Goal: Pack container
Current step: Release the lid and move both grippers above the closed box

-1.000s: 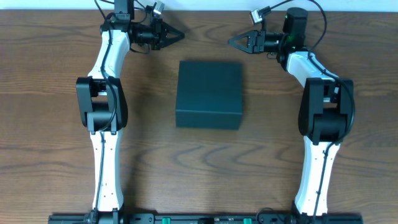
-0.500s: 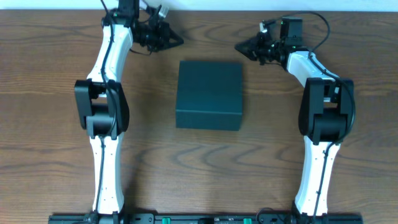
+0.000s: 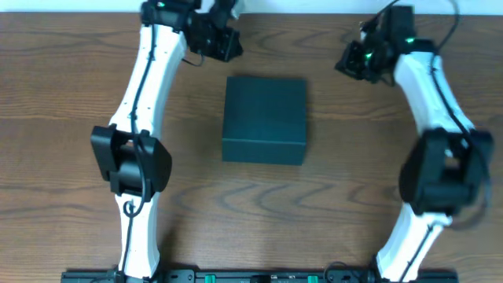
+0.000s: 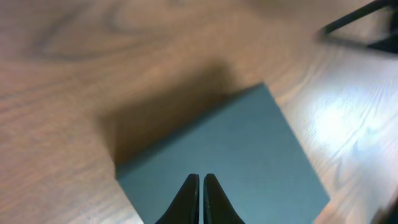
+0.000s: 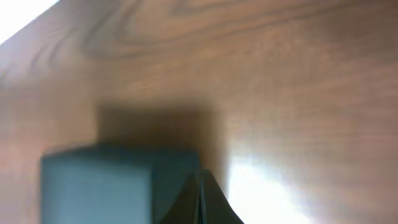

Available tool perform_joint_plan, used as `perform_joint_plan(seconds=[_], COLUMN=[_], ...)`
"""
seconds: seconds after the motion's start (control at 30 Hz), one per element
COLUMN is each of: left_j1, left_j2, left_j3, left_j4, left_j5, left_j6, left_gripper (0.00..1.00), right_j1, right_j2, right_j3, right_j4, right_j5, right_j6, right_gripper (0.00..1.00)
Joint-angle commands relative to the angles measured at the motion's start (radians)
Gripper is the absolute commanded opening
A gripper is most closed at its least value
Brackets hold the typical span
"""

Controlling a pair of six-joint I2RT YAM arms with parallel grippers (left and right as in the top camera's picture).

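The container (image 3: 264, 118), a dark teal-green box with its lid closed, sits in the middle of the wooden table. It also shows in the left wrist view (image 4: 236, 155) and blurred in the right wrist view (image 5: 99, 183). My left gripper (image 3: 229, 45) is raised off the table, beyond the box's far left corner, jaws shut and empty; its tips (image 4: 201, 178) show over the lid. My right gripper (image 3: 346, 63) is raised off the table, beyond the box's far right, shut and empty (image 5: 201, 174).
The brown wooden table (image 3: 71, 94) extends on all sides of the box. A white strip (image 3: 78, 6) runs along the far edge. Both arm bases stand at the near edge, left (image 3: 130, 251) and right (image 3: 401, 251).
Both arms have swung, and the left has lifted. The left gripper moved right toward the box's far left corner. The right gripper pulled right and turned downward. The box has not moved.
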Motion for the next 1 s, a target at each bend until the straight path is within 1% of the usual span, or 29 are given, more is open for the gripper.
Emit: perform_joint_plan(seconds=[0.0, 0.1, 0.17, 0.3, 0.4, 0.47, 0.5, 0.6, 0.67, 0.83, 0.93, 0.97], left_j1=[-0.010, -0.013, -0.010, -0.007, -0.017, -0.021, -0.020, 0.001, 0.015, 0.022, 0.011, 0.005], left_j2=[0.014, 0.015, 0.015, 0.015, 0.015, 0.015, 0.015, 0.016, 0.016, 0.016, 0.016, 0.016], left_j3=[0.004, 0.001, 0.000, -0.010, -0.048, -0.084, -0.116, -0.170, -0.200, -0.236, -0.241, -0.242], left_j4=[-0.051, -0.098, -0.106, -0.105, -0.086, -0.064, -0.040, -0.019, -0.006, 0.003, -0.021, -0.039], left_j5=[-0.016, 0.033, 0.090, 0.109, 0.110, 0.130, 0.170, 0.289, 0.337, 0.356, 0.352, 0.349], left_j6=[0.118, 0.168, 0.184, 0.195, 0.201, 0.202, 0.208, 0.251, 0.254, 0.262, 0.273, 0.294], left_gripper=[0.06, 0.06, 0.06, 0.06, 0.06, 0.06, 0.06, 0.06, 0.06, 0.06, 0.06, 0.06], right_j1=[0.003, 0.003, 0.008, 0.070, 0.182, 0.280, 0.339, 0.437, 0.479, 0.560, 0.608, 0.618], right_j2=[-0.095, -0.164, -0.198, -0.259, -0.306, -0.337, -0.353, -0.389, -0.415, -0.480, -0.517, -0.531], right_j3=[0.014, 0.013, 0.011, 0.007, 0.007, 0.000, -0.013, -0.088, -0.158, -0.334, -0.419, -0.450], right_j4=[-0.105, -0.230, -0.301, -0.400, -0.449, -0.475, -0.486, -0.485, -0.481, -0.466, -0.448, -0.430], right_j5=[0.027, 0.028, 0.056, 0.250, 0.454, 0.615, 0.695, 0.798, 0.840, 0.854, 0.812, 0.761], right_j6=[-0.208, -0.292, -0.315, -0.312, -0.303, -0.264, -0.232, -0.163, -0.120, -0.020, 0.061, 0.068], right_gripper=[0.01, 0.01, 0.02, 0.01, 0.02, 0.02, 0.01, 0.01, 0.02, 0.02, 0.01, 0.02])
